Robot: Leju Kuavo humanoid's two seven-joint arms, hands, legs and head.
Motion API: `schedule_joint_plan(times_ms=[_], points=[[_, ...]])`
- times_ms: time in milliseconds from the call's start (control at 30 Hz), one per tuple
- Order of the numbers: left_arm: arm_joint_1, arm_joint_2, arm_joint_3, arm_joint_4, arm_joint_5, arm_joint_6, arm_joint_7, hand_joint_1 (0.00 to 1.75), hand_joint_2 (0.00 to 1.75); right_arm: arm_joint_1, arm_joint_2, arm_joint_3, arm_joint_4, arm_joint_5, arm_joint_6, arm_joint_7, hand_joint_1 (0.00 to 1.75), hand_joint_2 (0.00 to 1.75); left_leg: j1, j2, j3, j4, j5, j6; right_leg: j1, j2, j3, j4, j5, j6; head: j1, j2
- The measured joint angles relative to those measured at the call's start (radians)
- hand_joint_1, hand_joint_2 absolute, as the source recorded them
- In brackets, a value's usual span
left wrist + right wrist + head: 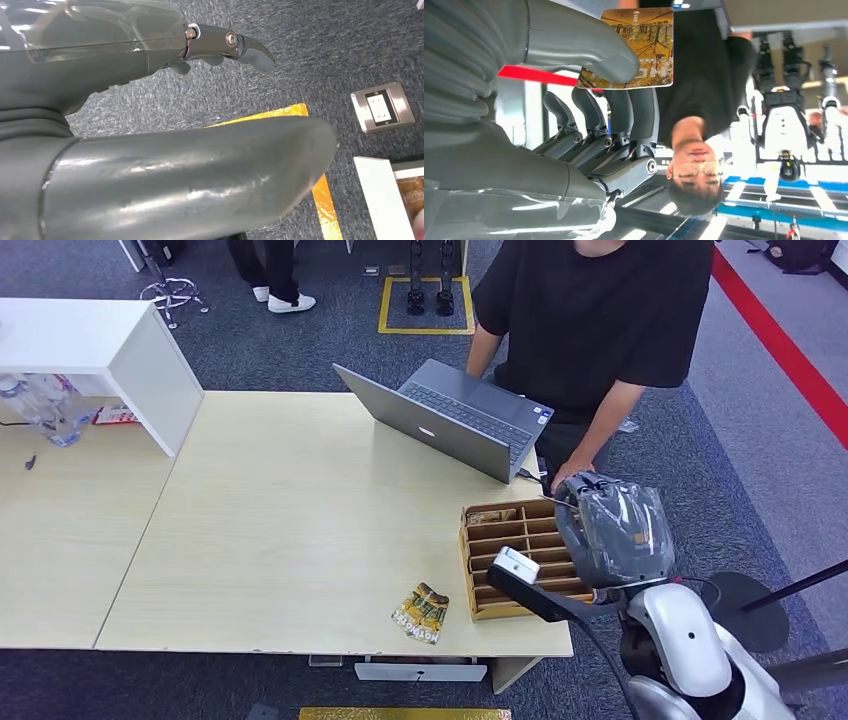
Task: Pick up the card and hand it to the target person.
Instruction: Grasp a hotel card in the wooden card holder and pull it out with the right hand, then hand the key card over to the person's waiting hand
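Observation:
In the right wrist view, my right hand (589, 125) pinches a card (634, 47) with a yellow-brown forest picture between its thumb and fingers, raised toward a person in a black shirt (704, 75). In the head view, this hand (615, 530), under a clear plastic cover, hovers over the far end of a wooden card organiser (510, 560). The person (600, 310) sits at the table's far right side, and their hand (575, 475) reaches down right beside my fingers. My left hand (220, 45) hangs over the carpet and holds nothing.
Two more cards (422, 613) lie near the table's front edge, left of the organiser. An open grey laptop (450, 420) sits before the person. A white shelf (100, 340) and water bottles (45, 405) stand at the far left. A floor socket (382, 106) is set in the carpet.

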Motion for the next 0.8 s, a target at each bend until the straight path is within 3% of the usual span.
schedule_joint_plan(times_ms=[267,800], points=[[-0.017,0.0,-0.003,0.0,-0.034,-0.016,0.023,0.0,0.0,-0.067,-0.032,-0.082,0.066,-0.089,-0.019,-0.047,1.48,1.75,0.0,0.0,0.0,0.0,0.0,0.0,0.0,0.0,0.0,0.0,0.0,0.0,0.0,0.0],[-0.025,-0.001,-0.003,0.0,-0.041,-0.018,0.034,0.0,0.0,-0.111,-0.063,-0.148,0.142,-0.095,-0.018,-0.053,1.47,1.75,0.0,0.0,0.0,0.0,0.0,0.0,0.0,0.0,0.0,0.0,0.0,0.0,0.0,0.0]])
